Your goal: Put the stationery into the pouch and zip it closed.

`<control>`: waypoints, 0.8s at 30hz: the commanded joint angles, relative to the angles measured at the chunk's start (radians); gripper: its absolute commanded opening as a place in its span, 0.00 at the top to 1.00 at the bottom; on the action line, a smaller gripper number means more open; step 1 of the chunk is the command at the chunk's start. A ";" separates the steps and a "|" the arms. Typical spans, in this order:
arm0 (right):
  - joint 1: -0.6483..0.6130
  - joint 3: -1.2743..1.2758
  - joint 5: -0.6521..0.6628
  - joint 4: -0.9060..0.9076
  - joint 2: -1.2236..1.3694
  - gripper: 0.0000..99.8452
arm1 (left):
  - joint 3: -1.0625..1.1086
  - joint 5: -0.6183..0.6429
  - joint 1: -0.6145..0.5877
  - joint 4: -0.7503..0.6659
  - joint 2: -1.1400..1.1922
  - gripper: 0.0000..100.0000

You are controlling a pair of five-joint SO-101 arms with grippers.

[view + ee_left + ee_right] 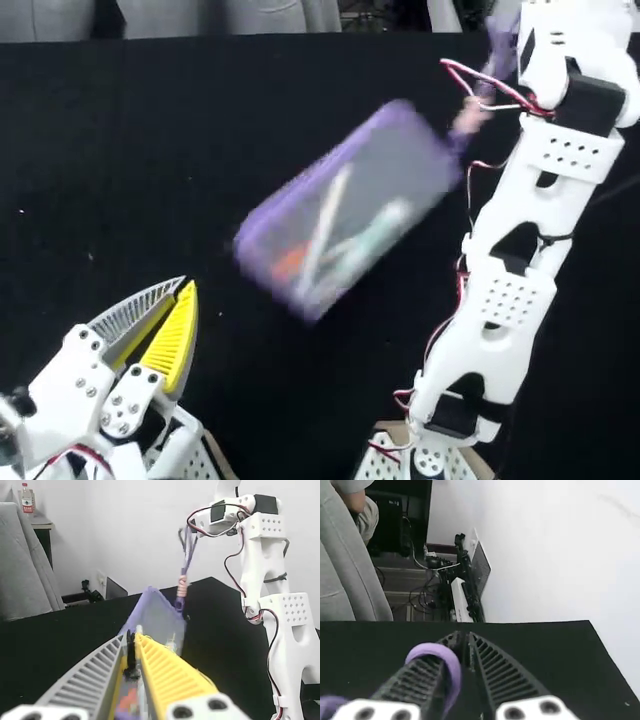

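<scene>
At about 7 o'clock in the high view my left end effector (183,285) sits high over the black surface (120,150). Its grey and yellow fingers are pressed together at the tips on nothing, and it is well apart from the load. In its own wrist view those tips (131,639) point straight at the pouch (161,616). Near the centre of the high view the pouch (350,210) hangs tilted, high corner toward 1 o'clock and low corner toward 7. I cannot tell whether the low corner touches the surface. Through its clear wall I see the stationery (328,238) already inside: a pale pen, something orange and something greenish. I judge it light but floppy, with soft plastic walls and loose contents that would slide to the low end, so it should swing and twist easily from a single point. For zipping I would want one hold at the fabric edge beside the zip end and another on the pull. I cannot make out whether the zip is closed. Up at 1 o'clock the right arm stands tall and nearly straight. The right end effector (465,639) is clamped on the purple strap (440,660), which loops round one dark finger. From there the strap (470,112) runs down to the pouch's high corner.
</scene>
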 commanded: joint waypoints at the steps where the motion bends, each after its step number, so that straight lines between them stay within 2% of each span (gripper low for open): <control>1: 0.008 -0.008 0.011 -0.034 -0.027 0.99 | -0.025 0.012 -0.004 0.005 0.000 0.97; 8: -0.104 -0.010 0.032 -0.028 -0.028 0.99 | -0.024 0.003 -0.005 0.005 0.003 0.97; 10: -0.150 -0.024 0.063 -0.012 -0.033 0.99 | -0.024 -0.035 -0.005 0.005 0.003 0.96; 14: -0.258 -0.070 0.074 0.049 -0.074 0.99 | -0.024 -0.072 -0.022 0.040 0.003 0.86; 18: -0.381 -0.051 0.074 0.101 -0.177 0.99 | -0.021 -0.072 -0.177 0.087 0.003 0.77; 24: -0.588 -0.007 0.074 0.189 -0.269 0.99 | 0.122 -0.072 -0.530 0.061 0.003 0.77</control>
